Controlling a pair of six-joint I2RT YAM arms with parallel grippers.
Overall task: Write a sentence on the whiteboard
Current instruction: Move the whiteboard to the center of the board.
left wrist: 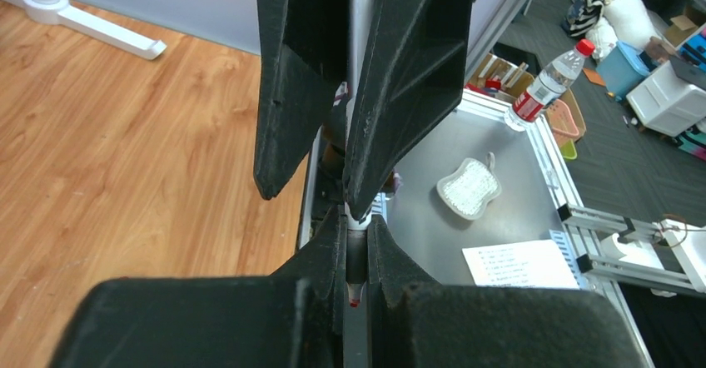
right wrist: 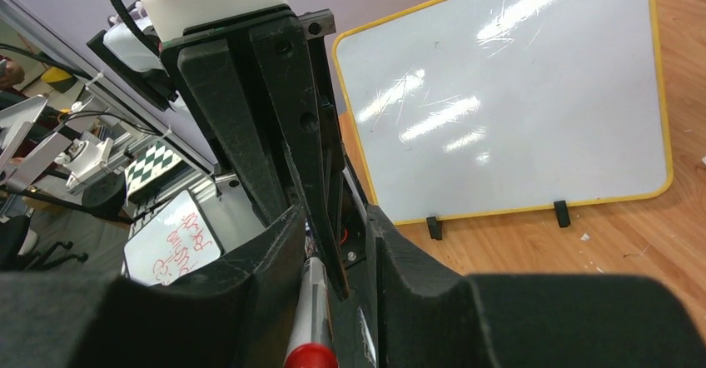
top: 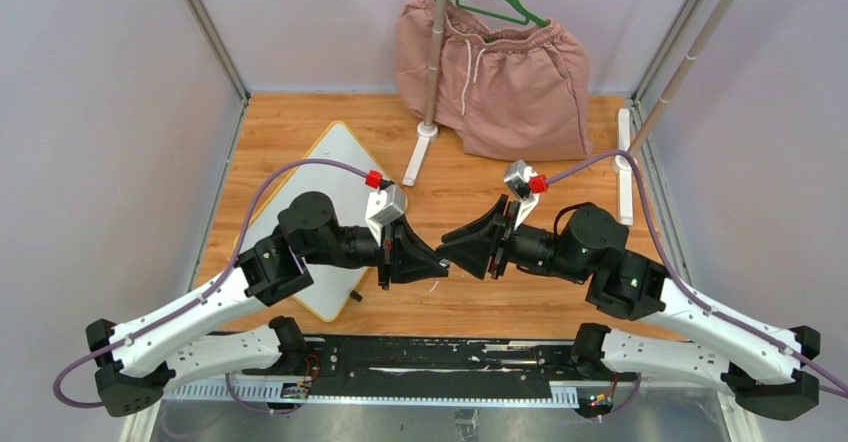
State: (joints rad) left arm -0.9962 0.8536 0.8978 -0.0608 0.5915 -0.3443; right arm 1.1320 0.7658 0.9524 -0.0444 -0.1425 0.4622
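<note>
Whiteboard (top: 335, 162): stands propped up on the wooden table (top: 480, 302), partly under the left arm; yellow rim, white face streaked with glare.
Left end effector (top: 438, 264): just off the whiteboard's edge, on the side toward the right arm; fingers pressed together on a marker (right wrist: 312, 318).
Right end effector (top: 443, 241): beyond it from the whiteboard, tip to tip with the left one; fingers spread either side of the marker, a gap beside the barrel.
Marker: silver barrel, red end.
Pink shorts (top: 520, 82): hung past the whiteboard's far corner.
</note>
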